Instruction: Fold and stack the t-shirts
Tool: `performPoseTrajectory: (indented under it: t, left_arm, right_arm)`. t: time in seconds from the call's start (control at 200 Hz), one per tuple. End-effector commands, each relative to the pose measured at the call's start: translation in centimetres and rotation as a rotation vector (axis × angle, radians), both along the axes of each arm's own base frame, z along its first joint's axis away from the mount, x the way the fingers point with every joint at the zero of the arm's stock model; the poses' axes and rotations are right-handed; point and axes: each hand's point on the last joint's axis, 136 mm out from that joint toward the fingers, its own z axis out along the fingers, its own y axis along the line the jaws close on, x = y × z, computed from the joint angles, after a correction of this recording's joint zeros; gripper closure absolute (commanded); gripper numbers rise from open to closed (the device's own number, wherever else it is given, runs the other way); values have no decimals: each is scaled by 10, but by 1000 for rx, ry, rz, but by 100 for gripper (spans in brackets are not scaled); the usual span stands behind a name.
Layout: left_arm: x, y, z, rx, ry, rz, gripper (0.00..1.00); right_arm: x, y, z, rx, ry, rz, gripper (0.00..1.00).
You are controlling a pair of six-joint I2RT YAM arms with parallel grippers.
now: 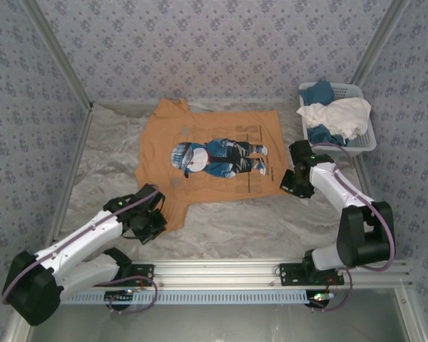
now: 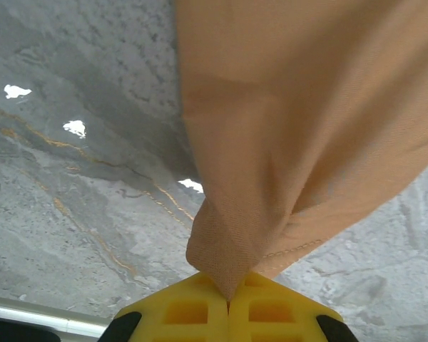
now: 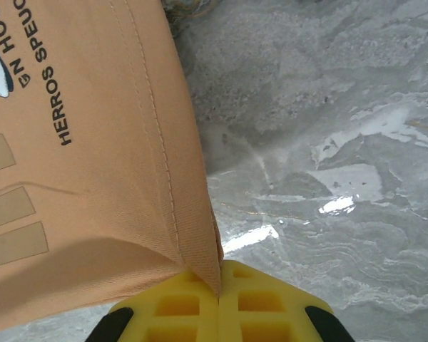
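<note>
Pinching two near corners of the orange-tan t-shirt (image 1: pixel 214 153) for the first fold.

Clamping the left gripper (image 2: pixel 228 303) fully shut on the near left corner, by the sleeve, and the right gripper (image 3: pixel 219 285) nearly shut on the hem corner beside the dark lettering, with cloth bunching between the yellow pads (image 3: pixel 178 306). Lying print-up and mostly flat mid-desk (image 1: pixel 271 221), with a white t-shirt (image 1: pixel 339 114) and a blue t-shirt (image 1: pixel 317 92) heaped in the basket (image 1: pixel 367 142) at the far right. Probably calling for lifting both corners together at equal height, keeping them at the near edge, holding the cloth taut between the grippers against sagging, and letting go.
</note>
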Motion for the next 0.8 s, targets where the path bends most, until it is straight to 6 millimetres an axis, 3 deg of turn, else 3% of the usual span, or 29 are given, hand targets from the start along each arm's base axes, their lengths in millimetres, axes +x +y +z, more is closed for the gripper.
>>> performPoseTrajectory:
  t: [0.0,0.205,0.405,0.605,0.794]
  left_arm:
    - [-26,15,-4,28,151,257,100]
    - [-21,21,10,10,78,287,100]
    - [-32,31,-4,65,121,268,100]
    - [-7,46,7,116,30,286,100]
    - [15,53,0,136,25,281,100]
  right_arm:
    - [-4,-9,-2,-46,34,2,100]
    - [-2,-12,1,-59,29,-1,100]
    - [2,-10,1,-37,15,4,100]
    - [10,-3,3,-15,-19,23,100]
    - [16,4,-1,12,-18,48,100]
